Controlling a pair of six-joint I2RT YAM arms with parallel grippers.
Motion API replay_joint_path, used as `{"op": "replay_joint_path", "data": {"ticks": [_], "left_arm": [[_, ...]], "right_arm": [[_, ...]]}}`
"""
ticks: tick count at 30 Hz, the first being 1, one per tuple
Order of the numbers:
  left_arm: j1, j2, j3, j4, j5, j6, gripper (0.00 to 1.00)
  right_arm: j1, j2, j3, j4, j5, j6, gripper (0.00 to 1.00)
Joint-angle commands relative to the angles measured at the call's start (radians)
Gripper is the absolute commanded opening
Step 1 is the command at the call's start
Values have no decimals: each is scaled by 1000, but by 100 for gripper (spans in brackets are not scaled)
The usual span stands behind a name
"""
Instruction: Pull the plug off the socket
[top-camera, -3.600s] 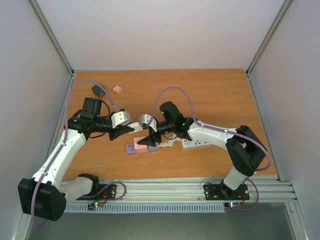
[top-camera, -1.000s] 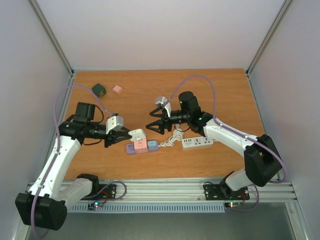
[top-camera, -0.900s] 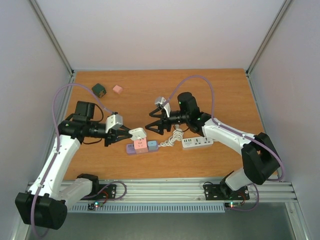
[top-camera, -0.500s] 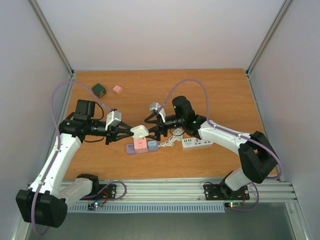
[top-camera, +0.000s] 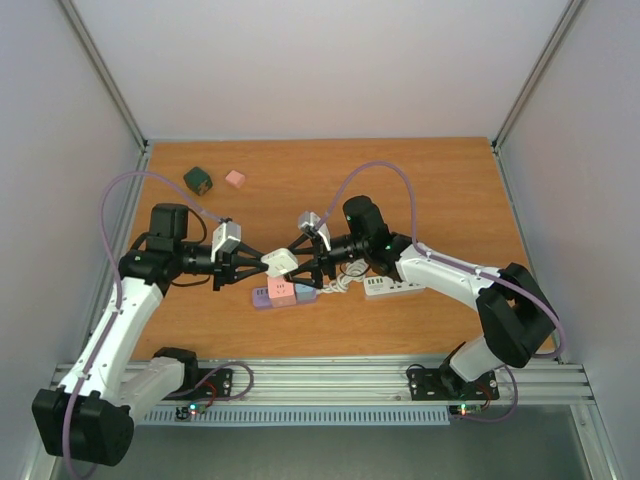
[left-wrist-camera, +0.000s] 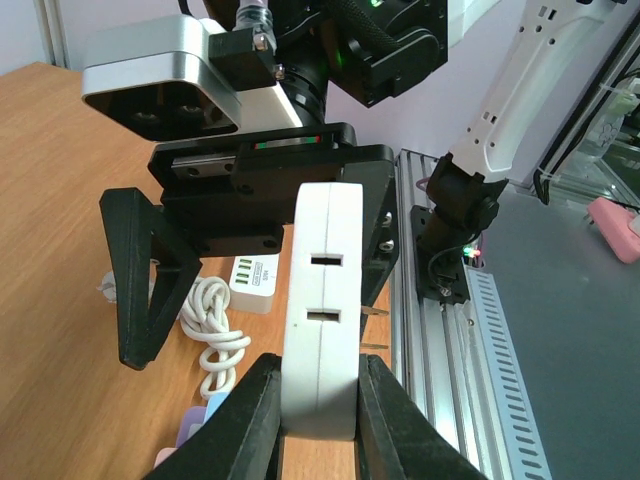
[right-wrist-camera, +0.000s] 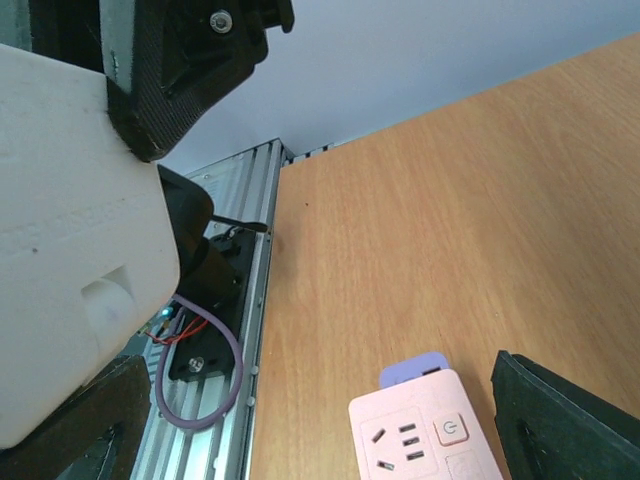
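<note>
The left gripper (top-camera: 257, 266) was clamped on the white plug adapter's (top-camera: 281, 262) flat sides. Rigid, light, smooth plastic, it likely suited the wide-open, empty right gripper (top-camera: 311, 262) pinching its free right end.

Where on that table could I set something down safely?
Bare wood: far right of the table, beyond the white power strip, and far middle, right of the pink cube. Crowded: the centre, where the left arm and right arm meet over the pink socket block and coiled cord.

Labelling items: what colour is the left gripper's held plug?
Plug: white, clearest in left wrist view.
</note>
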Motion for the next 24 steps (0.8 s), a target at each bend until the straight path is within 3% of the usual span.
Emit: {"op": "replay_joint_path", "data": {"ticks": [1, 5, 24], "left_arm": [[5, -16, -21, 74, 6, -37, 1], [5, -15, -31, 75, 11, -36, 1], [5, -25, -71, 137, -39, -80, 1]], "right_arm": [[17, -49, -13, 73, 19, 43, 93], [17, -45, -21, 138, 103, 91, 91], [19, -41, -9, 173, 138, 132, 88]]}}
